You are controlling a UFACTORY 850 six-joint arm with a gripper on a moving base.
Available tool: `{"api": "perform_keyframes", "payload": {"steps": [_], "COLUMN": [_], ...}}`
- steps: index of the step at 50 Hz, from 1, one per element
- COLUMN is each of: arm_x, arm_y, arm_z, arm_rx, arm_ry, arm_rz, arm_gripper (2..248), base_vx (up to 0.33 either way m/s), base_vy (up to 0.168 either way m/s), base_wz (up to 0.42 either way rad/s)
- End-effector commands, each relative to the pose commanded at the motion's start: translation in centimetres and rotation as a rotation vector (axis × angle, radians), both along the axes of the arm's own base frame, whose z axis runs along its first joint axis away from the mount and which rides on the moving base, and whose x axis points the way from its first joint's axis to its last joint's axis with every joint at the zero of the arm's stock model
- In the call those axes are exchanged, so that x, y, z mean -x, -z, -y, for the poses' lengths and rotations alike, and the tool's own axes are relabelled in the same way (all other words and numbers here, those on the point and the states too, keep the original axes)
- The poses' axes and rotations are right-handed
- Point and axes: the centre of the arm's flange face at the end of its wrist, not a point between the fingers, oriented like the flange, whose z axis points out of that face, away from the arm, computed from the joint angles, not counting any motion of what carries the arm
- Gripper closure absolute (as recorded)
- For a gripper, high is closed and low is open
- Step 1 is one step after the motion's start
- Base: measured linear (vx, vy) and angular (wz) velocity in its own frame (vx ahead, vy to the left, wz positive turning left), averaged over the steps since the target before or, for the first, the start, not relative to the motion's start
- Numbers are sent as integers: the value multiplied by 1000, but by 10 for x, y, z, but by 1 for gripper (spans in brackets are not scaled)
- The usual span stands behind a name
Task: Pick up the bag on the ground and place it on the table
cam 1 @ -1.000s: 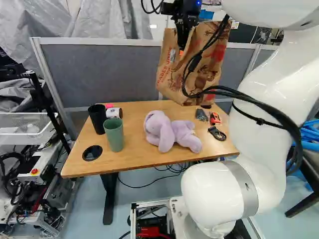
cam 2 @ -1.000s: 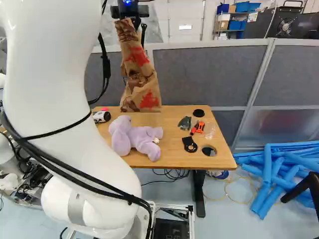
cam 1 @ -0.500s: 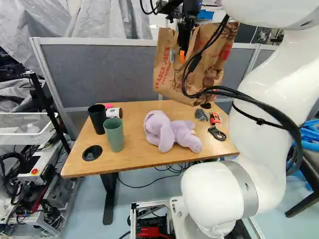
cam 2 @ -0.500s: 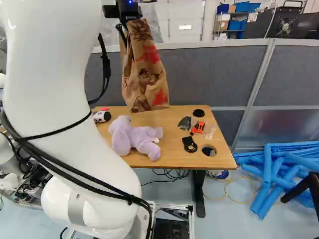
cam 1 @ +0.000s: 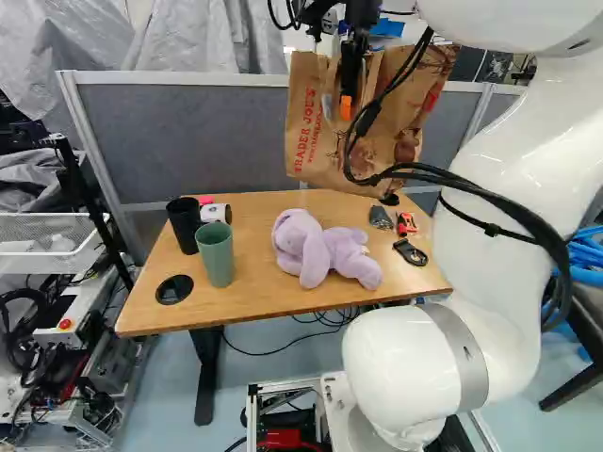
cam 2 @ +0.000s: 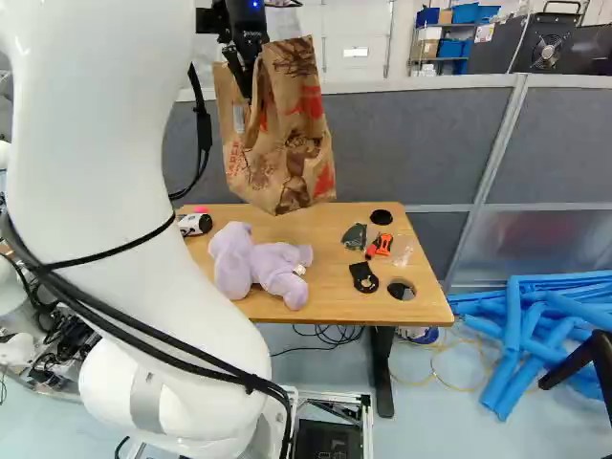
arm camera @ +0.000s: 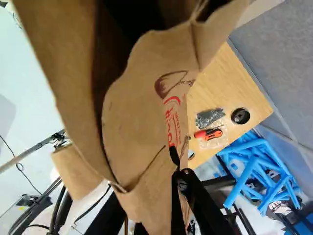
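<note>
In the left base view my gripper (cam 1: pixel 346 105) is high above the back of the wooden table (cam 1: pixel 254 282), shut on the upper edge of a brown paper bag (cam 1: pixel 315 141). Upright and open at the top, the bag (cam 2: pixel 292 158) hangs in the air behind the plush toy, its bottom above the tabletop. The wrist view has the gripper (arm camera: pixel 151 208) with the bag's paper (arm camera: pixel 139 117) pinched between its fingers; the paper partly hides them and much of the table (arm camera: pixel 210 90).
On the table lie a lilac plush toy (cam 1: pixel 325 250), small tools (cam 2: pixel 380 246) and a black strap piece (cam 2: pixel 363 277). Green (cam 1: pixel 216 254) and black (cam 1: pixel 184 226) cups stand at the left. A grey partition (cam 2: pixel 411 143) rises behind; blue tubes (cam 2: pixel 521 325) lie right of it.
The arm's wrist has turned, swinging the bag round with it so that more of its broad side shows in the right base view. The gripper has stayed at the same height. The base has not moved.
</note>
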Motion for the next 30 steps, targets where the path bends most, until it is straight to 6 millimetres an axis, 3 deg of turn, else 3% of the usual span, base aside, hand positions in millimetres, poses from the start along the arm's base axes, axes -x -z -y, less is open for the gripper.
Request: {"api": "perform_keyframes", "payload": {"steps": [30], "arm_x": [0], "arm_y": [0], "arm_z": [0], "arm_rx": [-3], "arm_ry": [-315], "arm_rz": [0], "arm_gripper": [229], "base_vx": [0], "base_vy": [0], "base_wz": [0]}}
